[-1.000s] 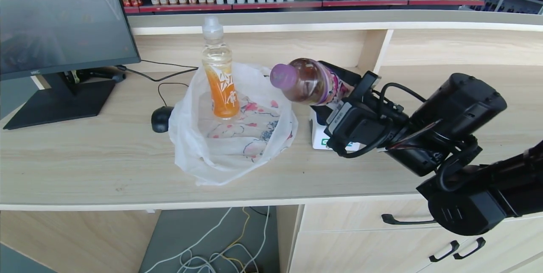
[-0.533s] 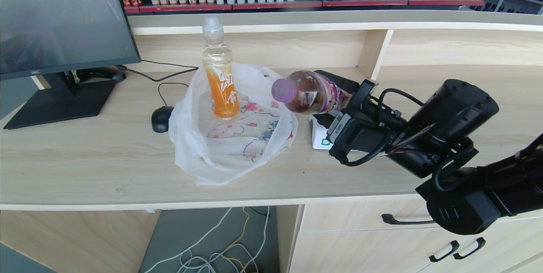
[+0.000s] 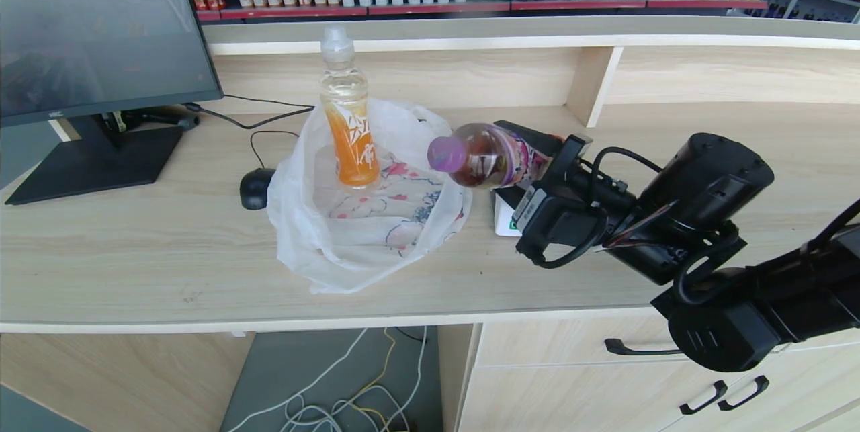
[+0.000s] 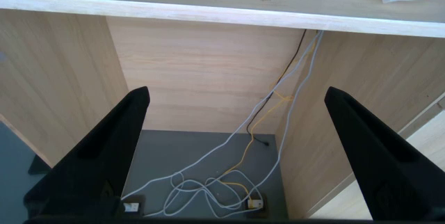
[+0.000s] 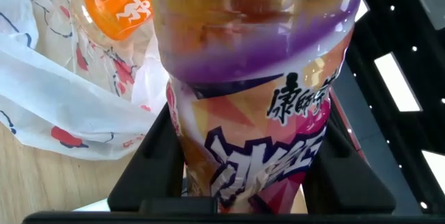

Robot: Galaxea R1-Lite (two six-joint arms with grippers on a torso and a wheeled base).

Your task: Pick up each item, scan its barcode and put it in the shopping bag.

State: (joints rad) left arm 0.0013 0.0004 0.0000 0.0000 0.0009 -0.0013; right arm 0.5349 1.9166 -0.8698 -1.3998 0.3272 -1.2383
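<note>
- The right pincer (image 3: 523, 162) is clamped on the purple-capped bottle (image 3: 480, 155) — the grip is taken round the labelled lower half of its body; in the right wrist view the dark fingers (image 5: 149, 161) are seen pressed against both sides of the label.
- The purple-capped bottle is held off the desk (image 3: 168, 250), tilted nearly level, with its cap turned toward the shopping bag (image 3: 302, 244); the cap is placed at the bag's right rim, and whether bottle and bag touch cannot be told.
- A white box (image 3: 502, 218) is seen on the desk beneath the right pincer, just beside the bag.
- The shopping bag — white plastic with red and blue print — is spread open on the desk; an orange bottle (image 3: 349, 130) is stood upright inside it, toward the far side.
- The left pincer (image 4: 236, 95) is held out in front of the desk edge, higher than the desk top; its two fingers are spread wide apart, and a wooden panel and loose cables (image 4: 208, 182) on the floor are seen between them.
- A monitor (image 3: 94, 22) is stood at the desk's left end; a black mouse (image 3: 255, 188) is laid between its stand and the bag, just beside the bag.
- Rows of drinks are lined up on a shelf (image 3: 437, 9) in the room behind.
</note>
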